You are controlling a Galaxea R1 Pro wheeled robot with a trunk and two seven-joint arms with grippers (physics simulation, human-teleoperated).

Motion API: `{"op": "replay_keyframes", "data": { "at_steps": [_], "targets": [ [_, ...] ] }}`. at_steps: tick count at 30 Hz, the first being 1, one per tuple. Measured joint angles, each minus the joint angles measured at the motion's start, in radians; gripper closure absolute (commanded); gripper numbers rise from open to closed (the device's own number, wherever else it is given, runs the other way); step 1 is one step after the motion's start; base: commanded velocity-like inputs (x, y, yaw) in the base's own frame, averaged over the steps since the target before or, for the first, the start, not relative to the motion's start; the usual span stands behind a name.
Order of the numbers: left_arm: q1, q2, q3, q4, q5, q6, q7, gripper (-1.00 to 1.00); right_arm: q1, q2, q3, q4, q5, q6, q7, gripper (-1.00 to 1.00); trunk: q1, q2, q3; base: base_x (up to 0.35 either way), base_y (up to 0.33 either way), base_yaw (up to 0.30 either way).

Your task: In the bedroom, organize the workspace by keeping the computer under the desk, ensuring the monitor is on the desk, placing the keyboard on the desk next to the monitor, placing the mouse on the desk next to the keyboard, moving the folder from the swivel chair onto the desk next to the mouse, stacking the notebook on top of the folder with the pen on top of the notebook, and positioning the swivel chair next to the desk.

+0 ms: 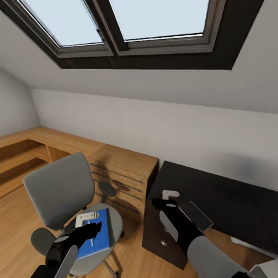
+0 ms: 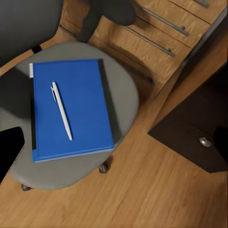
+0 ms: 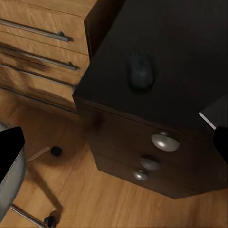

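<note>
In the lower left of the head view, a grey chair (image 1: 64, 192) stands on a wood floor with a blue folder (image 1: 97, 234) flat on its seat and a white pen (image 2: 62, 110) lying on the folder. The left gripper (image 1: 95, 227) hovers over the folder's near edge; whether it is open cannot be told, and it appears to hold nothing. At centre right, the right gripper (image 1: 168, 203) hangs above the corner of the black desk (image 1: 217, 199), open and empty. A mouse (image 3: 141, 72) rests on the desk near that corner. The step in hand looks like going for the things on the chair; the folder's move would then call for lowering the left gripper to pinch its edge.
</note>
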Motion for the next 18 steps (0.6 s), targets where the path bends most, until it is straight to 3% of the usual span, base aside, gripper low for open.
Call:
{"op": "replay_keyframes", "data": {
  "at_steps": [6, 9, 18],
  "targets": [
    [0.000, 0.000, -0.001, 0.000, -0.001, -0.001, 0.013, -1.00, 0.001, -0.003, 0.001, 0.003, 0.002, -0.009, 0.003, -1.00, 0.000, 0.000, 0.000, 0.328, 0.000, 0.016],
    [0.000, -0.001, -0.008, 0.000, -0.001, -0.001, 0.015, -1.00, 0.001, -0.006, 0.004, 0.040, 0.008, -0.068, 0.004, -1.00, 0.000, 0.000, 0.000, 0.328, 0.000, 0.003],
    [0.000, -0.001, -0.031, -0.001, -0.001, -0.001, 0.015, -1.00, 0.001, -0.007, 0.002, 0.099, 0.011, -0.111, 0.005, -1.00, 0.000, 0.000, 0.000, 0.328, 0.000, 0.001]
  ]
}}
